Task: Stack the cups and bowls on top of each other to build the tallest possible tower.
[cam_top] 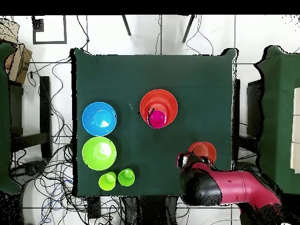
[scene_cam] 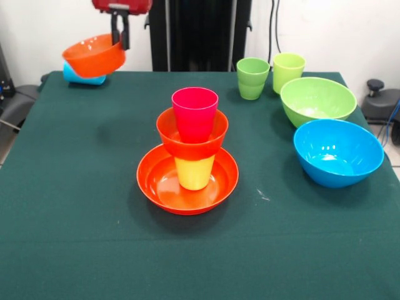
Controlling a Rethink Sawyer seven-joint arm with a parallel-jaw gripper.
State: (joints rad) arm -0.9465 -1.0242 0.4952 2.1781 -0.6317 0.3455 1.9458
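Progress: I judged the job roughly half done. The tower [scene_cam: 190,156] stood four pieces high near the middle of the dark green cloth surface [scene_cam: 75,237]: a wide glossy orange plastic bowl [scene_cam: 156,184] as base, a smooth yellow plastic cup [scene_cam: 194,172] in it, a small orange plastic bowl [scene_cam: 187,145] on that, and a pink tapered plastic cup [scene_cam: 195,112] on top.

Gripper: I saw the gripper [scene_cam: 120,37] closed on the rim of a second small glossy orange bowl [scene_cam: 94,56], lifted and tilted above the surface's far-left corner in the front view.

Left to do: by my reckoning, that bowl was not yet on the tower. A sky-blue plastic cup [scene_cam: 81,76] sat partly hidden behind the held bowl. Two light green tapered cups [scene_cam: 252,78] [scene_cam: 288,70], a large lime green bowl [scene_cam: 317,100] and a large blue glossy bowl [scene_cam: 338,152] waited along the right edge.

Materials: everything looked hard, smooth and shiny; the cloth was matte.
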